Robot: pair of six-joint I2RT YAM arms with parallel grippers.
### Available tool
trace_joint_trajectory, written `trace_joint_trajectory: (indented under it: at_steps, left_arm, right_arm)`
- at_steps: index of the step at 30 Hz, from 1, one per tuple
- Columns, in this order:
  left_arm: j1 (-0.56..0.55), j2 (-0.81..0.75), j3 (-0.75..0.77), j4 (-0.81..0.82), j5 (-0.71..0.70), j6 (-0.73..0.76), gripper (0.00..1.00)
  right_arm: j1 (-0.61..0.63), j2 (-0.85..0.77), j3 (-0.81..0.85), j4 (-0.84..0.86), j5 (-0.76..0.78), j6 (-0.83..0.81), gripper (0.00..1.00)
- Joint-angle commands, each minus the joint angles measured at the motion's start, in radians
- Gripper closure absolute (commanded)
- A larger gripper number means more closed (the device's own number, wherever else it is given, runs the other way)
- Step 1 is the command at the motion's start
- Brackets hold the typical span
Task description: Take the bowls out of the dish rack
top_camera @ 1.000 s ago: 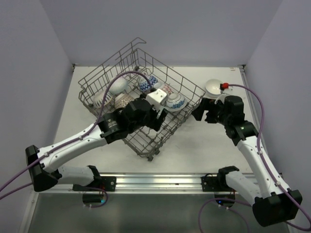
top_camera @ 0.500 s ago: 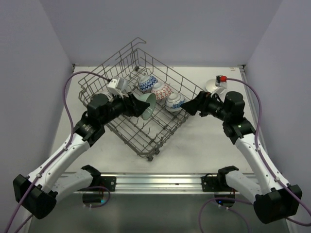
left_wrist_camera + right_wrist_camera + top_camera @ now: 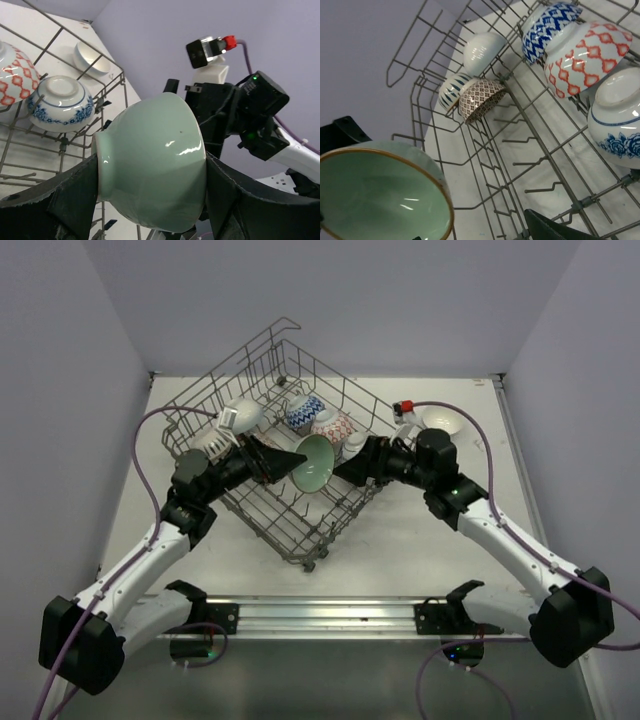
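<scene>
This is looking like a robotics lab test cell. Plain pale-violet walls (image 3: 400,310) are closing in a bare white desk (image 3: 430,550) on its left, far and right sides. Two white-and-black arms (image 3: 150,550) are standing bolted to an aluminium rail (image 3: 330,613) along the near edge. Purple cables (image 3: 248,57) are looping off them, and a small camera block (image 3: 207,50) is riding on each wrist. A wire dish rack (image 3: 300,530) of ceramic bowls (image 3: 335,425) is sitting on the desk between the arms.
</scene>
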Motion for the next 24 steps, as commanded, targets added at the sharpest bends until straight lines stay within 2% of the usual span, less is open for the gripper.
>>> trace_joint_trajectory:
  at_steps: [1,8,11,15,17,18,21,24]
  left_arm:
    - [0.008,-0.03,-0.001,0.207,0.042,-0.073,1.0]
    - [0.006,-0.026,-0.032,0.205,0.045,-0.059,1.0]
    - [0.006,-0.033,-0.064,0.222,0.029,-0.064,1.0]
    - [0.006,-0.036,-0.107,0.311,0.02,-0.094,1.0]
    - [0.005,-0.03,-0.124,0.363,0.02,-0.117,1.0]
    - [0.003,-0.027,-0.141,0.38,0.02,-0.124,1.0]
    - [-0.003,-0.023,-0.152,0.423,0.02,-0.137,1.0]
    - [-0.006,-0.023,-0.155,0.443,0.022,-0.136,1.0]
  right_arm:
    - [0.044,0.042,0.053,0.065,0.074,-0.004,0.16]
    - [0.088,0.125,0.077,0.157,0.115,0.04,0.19]
    - [0.094,0.146,0.076,0.206,0.12,0.08,0.28]
    - [0.102,0.177,0.054,0.298,0.094,0.148,0.48]
    - [0.104,0.183,0.04,0.344,0.076,0.188,0.53]
    - [0.104,0.188,0.037,0.354,0.076,0.197,0.61]
    - [0.11,0.189,0.036,0.369,0.071,0.215,0.68]
    - [0.113,0.189,0.036,0.366,0.071,0.217,0.69]
